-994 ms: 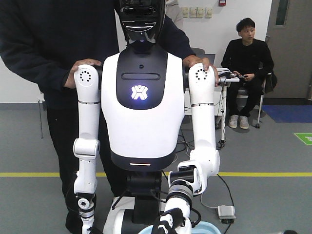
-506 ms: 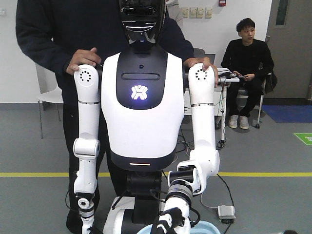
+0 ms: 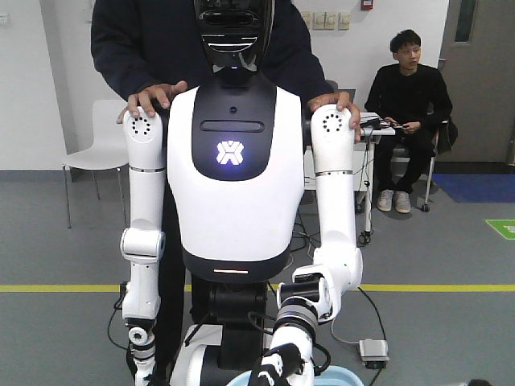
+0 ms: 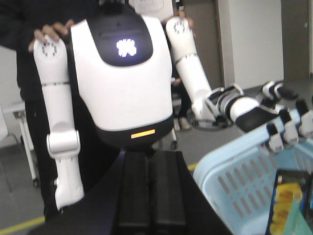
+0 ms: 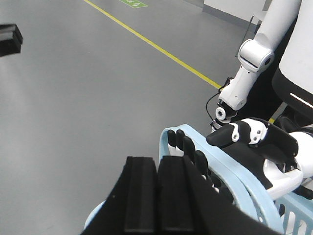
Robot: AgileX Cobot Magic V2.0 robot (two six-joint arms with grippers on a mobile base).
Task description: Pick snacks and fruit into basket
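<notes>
light-blue lattice basket (image 4: 239, 181), black box (image 4: 288, 200) inside; left hand (image 5: 234, 147) gripping rim; right hand unseen

Seated man (image 3: 406, 88) rear right; white chair (image 3: 100, 149) left; white box with cables on floor.

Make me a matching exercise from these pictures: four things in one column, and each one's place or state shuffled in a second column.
Things:
1. light-blue plastic lattice basket
2. yellow painted floor line
3. white plastic chair
4. man in black clothes

Places or states:
A. stands empty by the wall, picture-left in the front view
B. rim held by the white humanoid's black-and-white hand
C. seated at picture-right in the front view
D. runs across the grey floor

Pairs: 1-B, 2-D, 3-A, 4-C
</notes>
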